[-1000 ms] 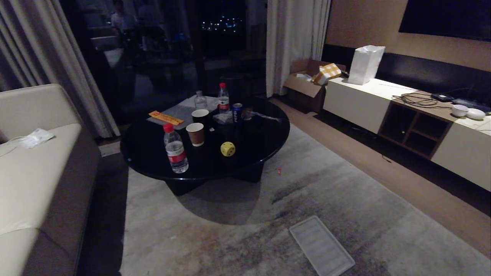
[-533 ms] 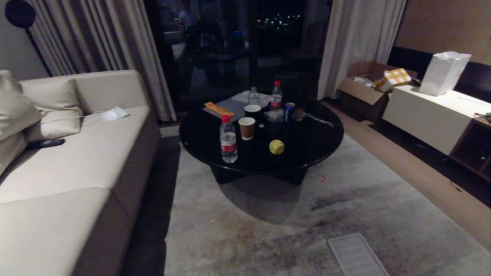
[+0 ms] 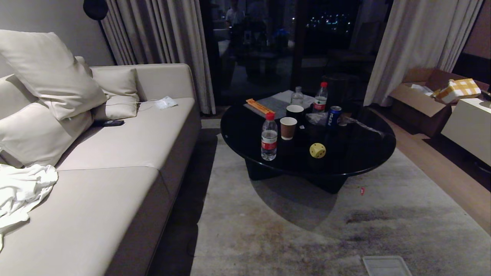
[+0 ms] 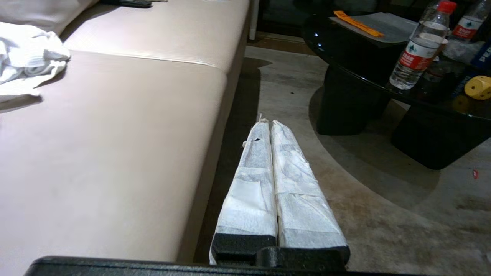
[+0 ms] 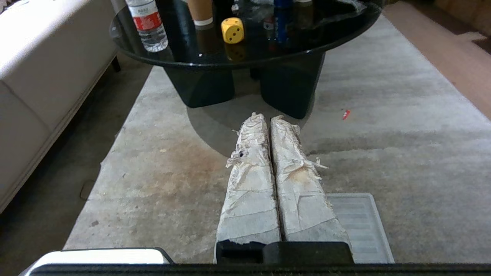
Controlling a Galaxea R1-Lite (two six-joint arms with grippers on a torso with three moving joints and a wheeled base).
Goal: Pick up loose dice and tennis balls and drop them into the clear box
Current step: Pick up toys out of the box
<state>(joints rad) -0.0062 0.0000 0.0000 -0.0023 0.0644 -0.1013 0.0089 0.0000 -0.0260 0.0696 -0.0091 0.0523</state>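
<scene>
1. Both sets of jaws are seen pressed together with nothing between them — the left gripper [image 4: 270,122] and the right gripper [image 5: 268,117], each with fingers wrapped in white tape.
2. One yellow die [image 3: 317,150] is seen on the round black table [image 3: 364,153], near the front edge, between the front water bottle [image 3: 269,136] and the table's right side.
3. No long axis can be given for the die, being a rounded cube; a face with dark dots is turned toward the robot in the right wrist view [image 5: 232,30], and it rests flat on the tabletop.
4. The left gripper is held low and tilted steeply down, pointing along the gap between the sofa [image 4: 115,115] and the table, above the rug [image 4: 364,214].
5. The right gripper is held low and pointed at the table's base — well short of the die — above the rug.
6. The ribbed clear box [image 5: 356,224] lies flat on the rug just under the right gripper; its far edge is also seen at the bottom of the head view [image 3: 385,265].
7. Neither arm appears in the head view.
8. A paper cup [image 3: 288,128] and a blue can [image 3: 333,115] stand behind the die.
</scene>
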